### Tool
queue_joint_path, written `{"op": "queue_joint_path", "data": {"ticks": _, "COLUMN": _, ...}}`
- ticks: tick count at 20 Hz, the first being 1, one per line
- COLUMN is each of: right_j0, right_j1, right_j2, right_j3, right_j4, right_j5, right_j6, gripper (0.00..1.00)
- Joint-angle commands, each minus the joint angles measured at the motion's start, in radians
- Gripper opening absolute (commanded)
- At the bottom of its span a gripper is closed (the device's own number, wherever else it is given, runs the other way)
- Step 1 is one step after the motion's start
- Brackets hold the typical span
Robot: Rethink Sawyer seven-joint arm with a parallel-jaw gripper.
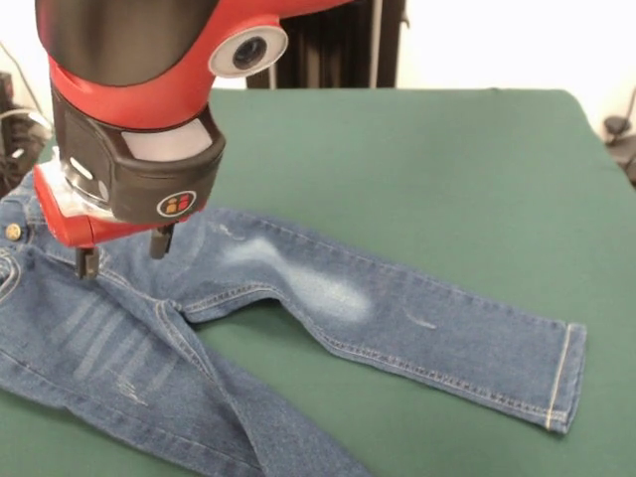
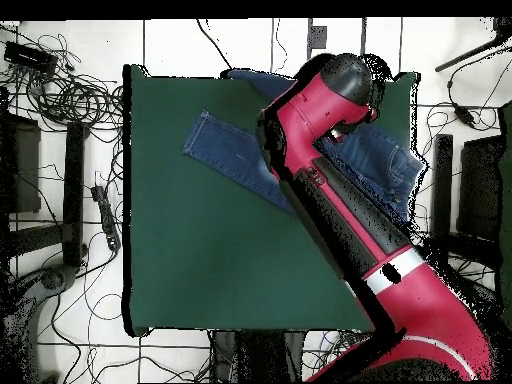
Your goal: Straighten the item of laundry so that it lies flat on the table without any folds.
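Hovering jaws [image 1: 124, 253], parted and holding nothing, just over jeans [image 1: 328, 288] on green table [image 1: 447, 169].

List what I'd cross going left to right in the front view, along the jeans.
Brass button → gripper → faded thigh patch → leg cuff → bare table.
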Motion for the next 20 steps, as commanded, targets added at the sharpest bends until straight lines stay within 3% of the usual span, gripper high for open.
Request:
{"op": "queue_joint_path", "data": {"ticks": 1, "right_j0": 0.005, "right_j1": 0.049, "right_j2": 0.099, "right_j3": -0.136, "right_j4": 0.121, "right_j5": -0.225, "right_j6": -0.378, "gripper": 1.0}}
{"op": "queue_joint_path", "data": {"ticks": 8, "right_j0": 0.0, "right_j1": 0.046, "right_j2": 0.133, "right_j3": -0.136, "right_j4": 0.134, "right_j5": -0.266, "right_j6": -0.36, "gripper": 1.0}}
{"op": "queue_joint_path", "data": {"ticks": 20, "right_j0": -0.073, "right_j1": -0.08, "right_j2": 0.143, "right_j3": 0.112, "right_j4": 0.334, "right_j5": -0.167, "right_j6": -0.187, "gripper": 1.0}}
